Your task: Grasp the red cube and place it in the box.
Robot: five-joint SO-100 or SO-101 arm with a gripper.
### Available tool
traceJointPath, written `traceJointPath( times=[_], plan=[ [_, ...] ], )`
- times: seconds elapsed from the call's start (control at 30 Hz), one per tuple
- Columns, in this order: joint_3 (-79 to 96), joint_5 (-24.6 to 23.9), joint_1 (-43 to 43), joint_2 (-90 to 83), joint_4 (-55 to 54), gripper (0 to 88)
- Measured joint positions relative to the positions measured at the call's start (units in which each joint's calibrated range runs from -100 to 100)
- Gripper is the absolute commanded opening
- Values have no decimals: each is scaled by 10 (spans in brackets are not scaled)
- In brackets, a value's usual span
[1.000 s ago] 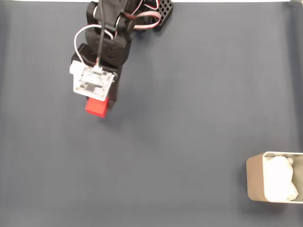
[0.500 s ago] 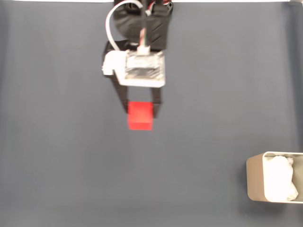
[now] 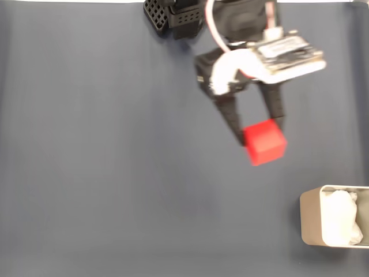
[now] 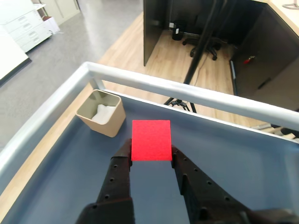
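Over the last second the gripper [image 3: 260,131] had swung from the upper left of the fixed view across to upper right of centre, carrying the red cube [image 3: 264,141] with it; cube was off the mat and travelling, so grasp looked done and the job was in the carry phase toward the box [image 3: 309,222]; arm image was motion-blurred, likely mid-swing; in the fixed view the cube sat at the 6 o'clock end of the gripper, pinched between the two black fingers [image 3: 230,118], one on each side face; the wrist view agreed, cube [image 4: 151,140] clamped at the fingertips [image 4: 122,156], jaws closed only to cube width, cube poking out past the tips, top face flat to camera; box lay at about 4 o'clock from the cube in the fixed view, well apart, at the right edge and partly cut off, white padding [image 3: 340,222] visible inside; in the wrist view the box [image 4: 103,122] sat at about 10 o'clock from the cube [image 4: 151,140], near the tray's raised rail [image 4: 187,91]; judged: cube not yet over the box, more swing needed before release; grip looked shallow, a slip possible.
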Motion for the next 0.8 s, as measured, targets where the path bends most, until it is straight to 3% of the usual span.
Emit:
traceJointPath(
  times=[0.3, 0.8],
  plan=[
    [-80, 3, -59, 101, -12, 0],
    [-291, 7, -81, 333, -55, 0]
  ],
)
